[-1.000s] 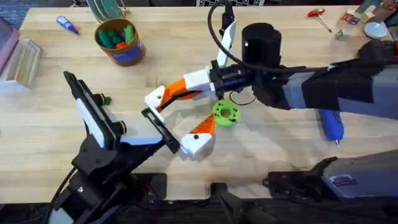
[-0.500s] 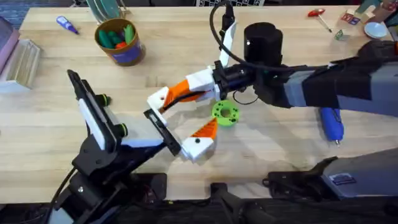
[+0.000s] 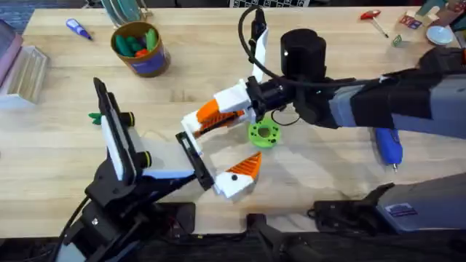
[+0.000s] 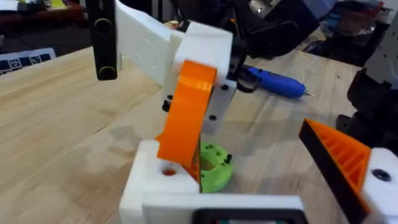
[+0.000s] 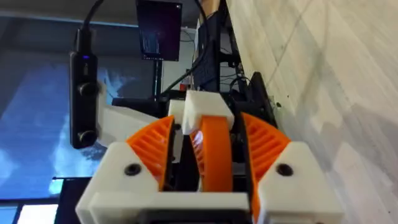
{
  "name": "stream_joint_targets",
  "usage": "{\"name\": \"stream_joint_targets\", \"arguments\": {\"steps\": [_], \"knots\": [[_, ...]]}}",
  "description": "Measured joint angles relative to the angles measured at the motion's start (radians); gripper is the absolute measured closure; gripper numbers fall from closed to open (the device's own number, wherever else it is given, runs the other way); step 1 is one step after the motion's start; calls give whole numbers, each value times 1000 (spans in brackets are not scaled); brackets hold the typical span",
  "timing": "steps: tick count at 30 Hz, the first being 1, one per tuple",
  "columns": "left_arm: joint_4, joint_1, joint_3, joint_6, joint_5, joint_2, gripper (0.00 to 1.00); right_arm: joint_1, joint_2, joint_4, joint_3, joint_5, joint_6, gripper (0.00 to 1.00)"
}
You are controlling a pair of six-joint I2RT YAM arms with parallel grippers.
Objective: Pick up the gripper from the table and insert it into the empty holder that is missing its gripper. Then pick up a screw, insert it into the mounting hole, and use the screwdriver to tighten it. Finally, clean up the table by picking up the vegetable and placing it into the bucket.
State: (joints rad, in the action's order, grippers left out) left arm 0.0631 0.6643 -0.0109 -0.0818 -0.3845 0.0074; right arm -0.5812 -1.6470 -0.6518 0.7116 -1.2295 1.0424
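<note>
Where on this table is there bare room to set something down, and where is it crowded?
Bare wood lies between the bucket and the right arm's black cylinder, and along the near edge between the left gripper and the screwdriver. The middle is crowded: the right gripper holding the orange gripper meets the left one beside the green disc.

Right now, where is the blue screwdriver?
In the overhead view the screwdriver lies flat on the table's right side, just on the near side of the right arm's forearm, well right of the green disc.
</note>
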Motion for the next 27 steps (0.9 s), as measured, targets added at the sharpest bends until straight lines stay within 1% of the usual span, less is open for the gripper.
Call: {"name": "stream_joint_targets", "arguments": {"steps": [1,3,4,5,9,14,19,21,24,27], "knots": [[0,0,0,0,-2,0,14,2,0,0,0,0,-1,350],[0,0,0,0,-6,0,15,2,0,0,0,-2,-2,209],[0,0,0,0,-7,0,15,3,0,1,0,-3,-5,108],[0,0,0,0,-9,0,15,5,0,0,0,-3,-12,61],[0,0,0,0,-13,0,15,36,0,0,0,13,-40,44],[0,0,0,0,-13,0,16,164,-2,3,16,40,-93,39],[0,0,0,0,-13,0,15,298,-3,50,110,51,-169,36],[0,0,0,0,-13,0,16,347,-3,129,156,54,-215,35],[0,0,0,0,-14,0,14,423,-2,302,224,59,-305,35],[0,0,0,0,-14,0,15,496,0,564,309,90,-439,34]]}}
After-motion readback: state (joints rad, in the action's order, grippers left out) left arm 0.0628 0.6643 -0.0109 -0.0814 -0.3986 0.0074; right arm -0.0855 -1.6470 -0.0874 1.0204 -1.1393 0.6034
